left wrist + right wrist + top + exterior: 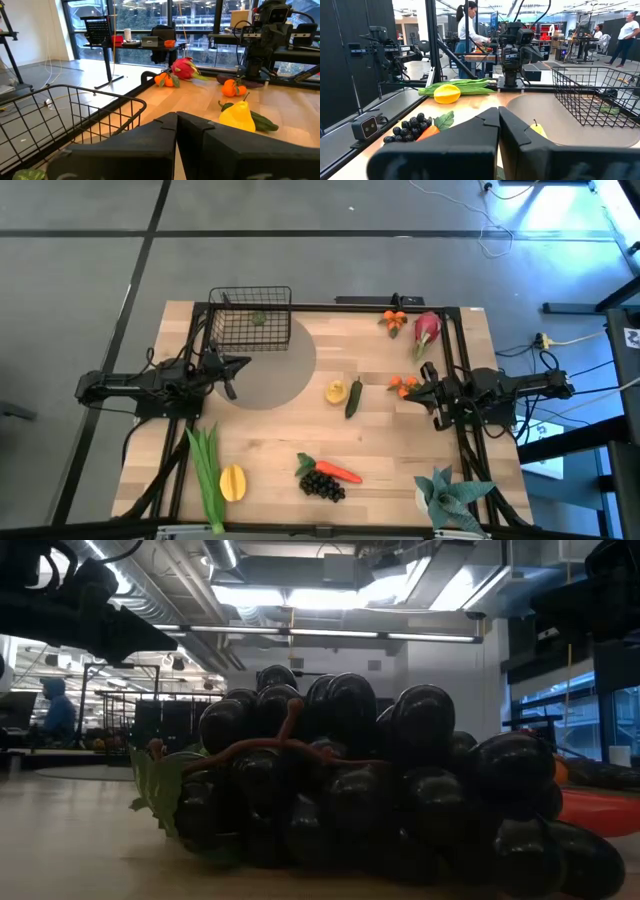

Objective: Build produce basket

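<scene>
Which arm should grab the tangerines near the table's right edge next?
Right, probably. The right gripper sits just beside those tangerines, shut and empty. The left gripper, also shut, waits across the table by the basket.

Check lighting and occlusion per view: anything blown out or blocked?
High view: glare blows out the floor at the top right. Low view: grapes fill the frame in dim silhouette, ceiling lights bright behind. Left wrist view: backlit by windows; the shut left gripper hides the foreground.

A pear and a cucumber lie between the two pincers. Ahead of the right pincer [422, 389], tangerines [403, 385], a cucumber [354, 399] and a pear [336, 391] are met; beside the left pincer [232, 372] the basket [250, 320] stands.
</scene>
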